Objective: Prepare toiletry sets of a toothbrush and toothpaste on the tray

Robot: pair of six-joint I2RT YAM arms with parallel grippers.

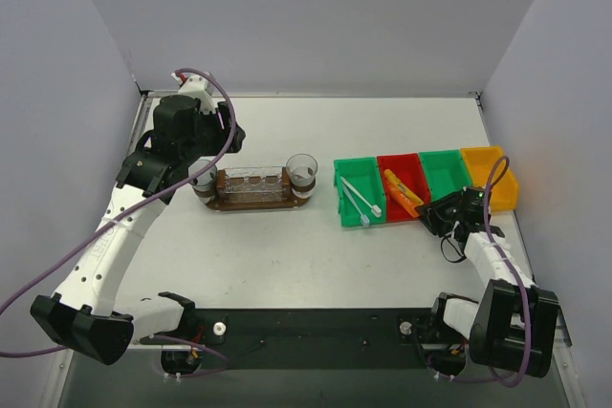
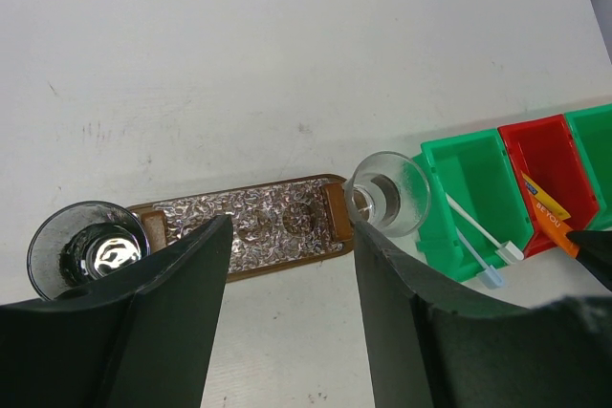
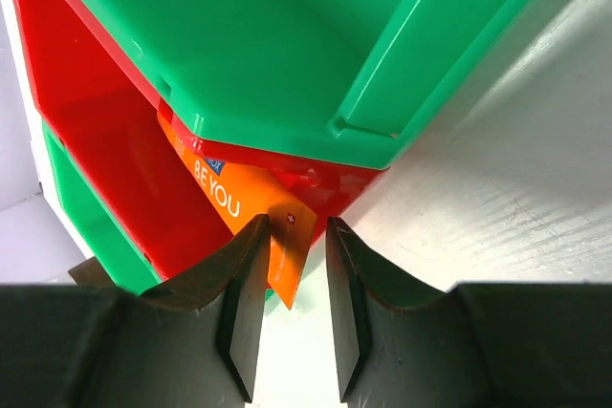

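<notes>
The dark brown oval tray lies left of centre, with a clear cup at its right end and another at its left end. It also shows in the left wrist view. A white and a light blue toothbrush lie in the left green bin; they also show in the left wrist view. An orange and a yellow toothpaste tube lie in the red bin. My left gripper is open and empty above the tray. My right gripper is open, its jaws either side of a toothpaste tube's flat end, which juts over the red bin's front wall.
A row of bins stands at the right: green, red, green and yellow. In the right wrist view a green bin fills the top. White walls close in the table on three sides.
</notes>
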